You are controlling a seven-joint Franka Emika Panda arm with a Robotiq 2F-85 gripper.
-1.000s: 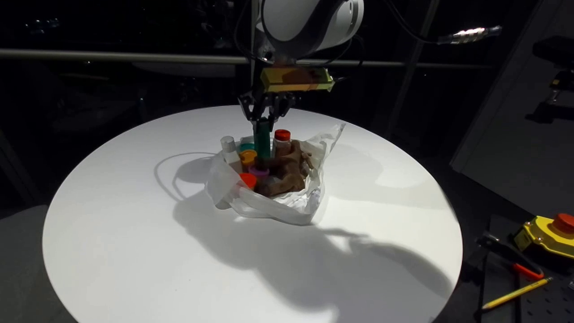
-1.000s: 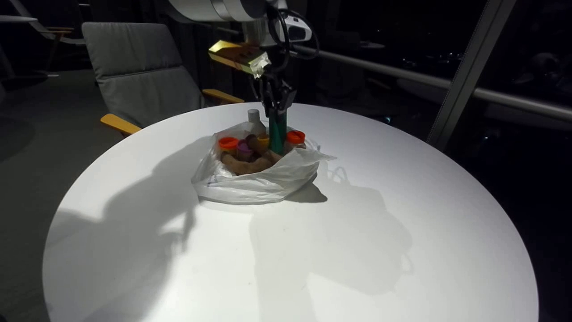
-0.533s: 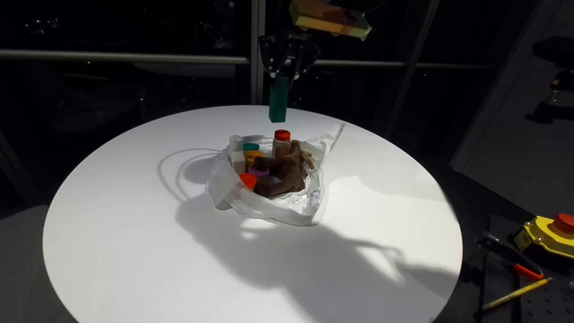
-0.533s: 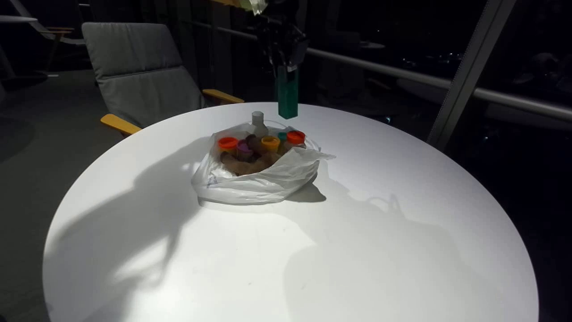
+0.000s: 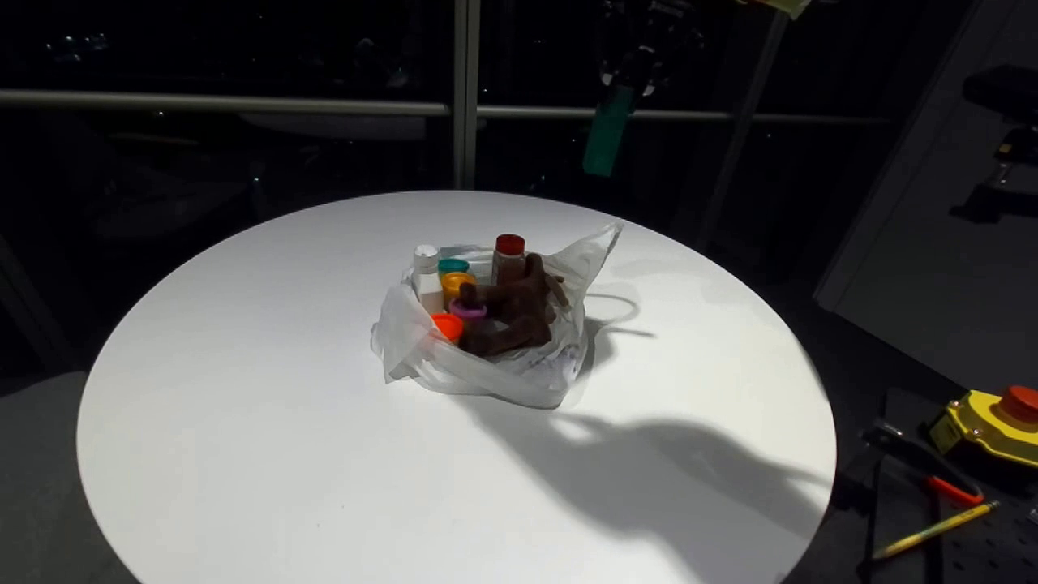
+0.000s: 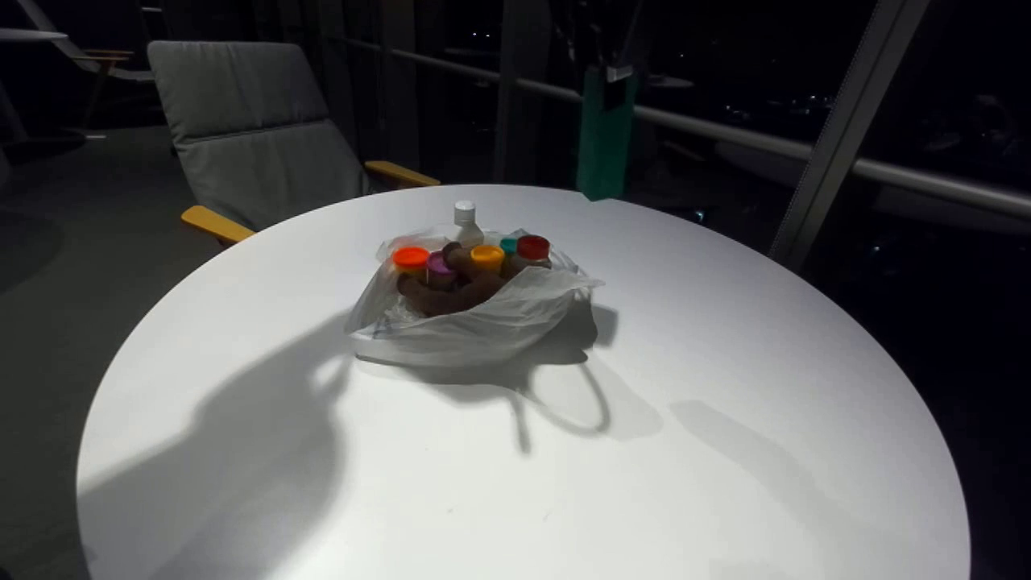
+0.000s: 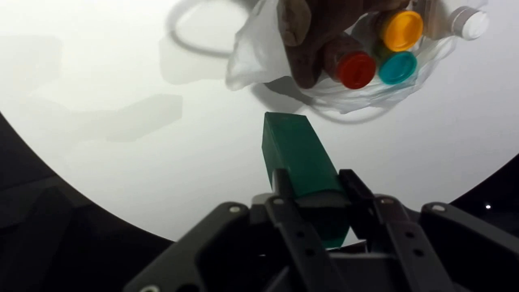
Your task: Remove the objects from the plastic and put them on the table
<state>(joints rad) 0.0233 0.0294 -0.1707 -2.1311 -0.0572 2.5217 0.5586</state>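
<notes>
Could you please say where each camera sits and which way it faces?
Wrist view: wrist-mounted, facing down toward the plastic bag; the gripper, clamping a green block, shows.
In an exterior view: raised, looking down across the round white table; gripper dim near top.
In an exterior view: raised, facing down at the table, grey armchair beyond; gripper dim near top.
Both exterior views share the table, bag and block.

The black gripper is studded with pale round pins.

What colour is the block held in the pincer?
The block is dark green; the wrist view shows it best.
</notes>
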